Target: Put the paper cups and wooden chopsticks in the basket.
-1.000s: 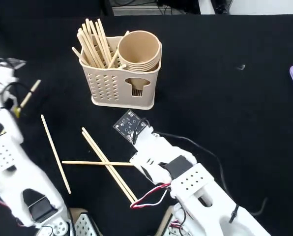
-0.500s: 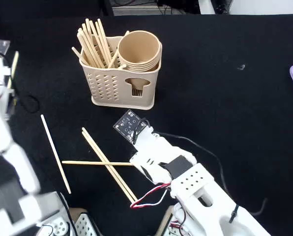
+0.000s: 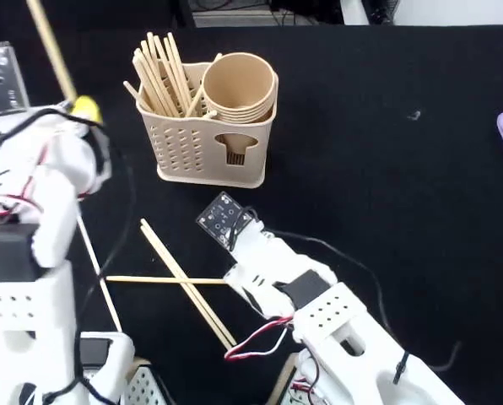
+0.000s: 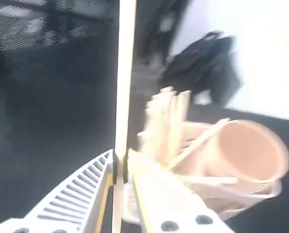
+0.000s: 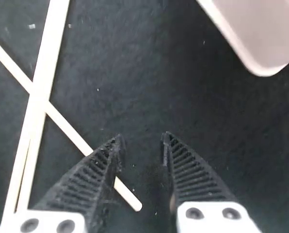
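Black worktop: left fingers pinch one chopstick upright near the basket; right fingers, narrowly parted and empty, hover over loose chopsticks.

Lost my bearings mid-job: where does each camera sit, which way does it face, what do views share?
High view: fixed above the table, facing down on basket, paper cups, loose chopsticks; left arm and right arm show.
Left wrist view: on the left arm, facing along the left gripper, shut on a held chopstick, toward the basket.
Right wrist view: low on the right arm, facing down past the open right gripper at the table.
Shared: high and left wrist views, the basket; high and right wrist views, loose chopsticks.
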Controlling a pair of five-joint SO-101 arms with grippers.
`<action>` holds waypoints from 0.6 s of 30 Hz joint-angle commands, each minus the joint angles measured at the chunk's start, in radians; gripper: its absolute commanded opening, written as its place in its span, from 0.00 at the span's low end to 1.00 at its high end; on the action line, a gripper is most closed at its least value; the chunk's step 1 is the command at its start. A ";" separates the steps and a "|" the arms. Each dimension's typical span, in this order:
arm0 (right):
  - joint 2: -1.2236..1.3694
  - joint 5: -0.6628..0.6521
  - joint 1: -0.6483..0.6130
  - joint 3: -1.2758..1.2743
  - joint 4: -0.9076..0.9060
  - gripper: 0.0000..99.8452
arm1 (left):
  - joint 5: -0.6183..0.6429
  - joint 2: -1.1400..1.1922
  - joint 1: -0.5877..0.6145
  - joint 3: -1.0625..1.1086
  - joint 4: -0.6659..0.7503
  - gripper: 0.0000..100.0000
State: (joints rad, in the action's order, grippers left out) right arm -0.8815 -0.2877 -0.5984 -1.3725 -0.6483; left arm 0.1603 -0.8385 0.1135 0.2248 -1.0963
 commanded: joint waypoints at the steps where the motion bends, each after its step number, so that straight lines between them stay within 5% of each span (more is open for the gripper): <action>1: -0.038 0.000 0.021 0.004 0.038 0.13 | 0.068 -0.021 -0.125 0.062 0.222 0.03; 18: -0.038 0.000 0.017 0.007 0.038 0.13 | 0.066 -0.015 -0.232 0.507 1.026 0.03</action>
State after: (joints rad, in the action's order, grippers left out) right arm -0.8892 -0.2877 -0.5984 -1.3755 -0.6329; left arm 0.2171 -0.8431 -0.1074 0.7020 -0.2048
